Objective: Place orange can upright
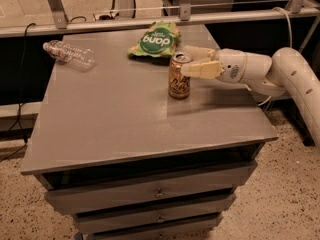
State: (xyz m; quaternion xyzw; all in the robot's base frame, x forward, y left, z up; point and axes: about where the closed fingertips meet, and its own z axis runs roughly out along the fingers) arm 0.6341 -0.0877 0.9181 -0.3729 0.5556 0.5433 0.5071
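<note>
Now, step in hand: release. You have the small orange-tan metal drink can with the silver top rim (pixel 179 76) standing upright on the flat grey tabletop (pixel 115 124), so by my reading the placing is all but done.
Can position: right of centre on the tabletop, toward the back, base flat, no lean that you can see.
Claw: the cream two-finger claw (pixel 185 60) comes in from the right at the height of the can's top. Its fingers (pixel 201 69) are spread apart, one behind the rim and one in front of it. Whether either pad is touching the metal you cannot tell.
Claw state: parted, not clamped on the can.
Next move calls for: a straight pull-back to the right along the line of the white padded arm (pixel 295 79), or a lift clear. Keep the spread as it is, since a sideways drift would likely clip the rim and tip the can.
Neighbours: the green crinkled snack bag (pixel 154 40) lies just behind the can, near but apart. The clear plastic bottle (pixel 69 54) lies on its side at the far left corner, well apart.
Obstructions: nothing lies on the withdrawal side. The bag matters only if you swing toward the back.
Risk: the can is light, and a snag would probably undo the placement.
</note>
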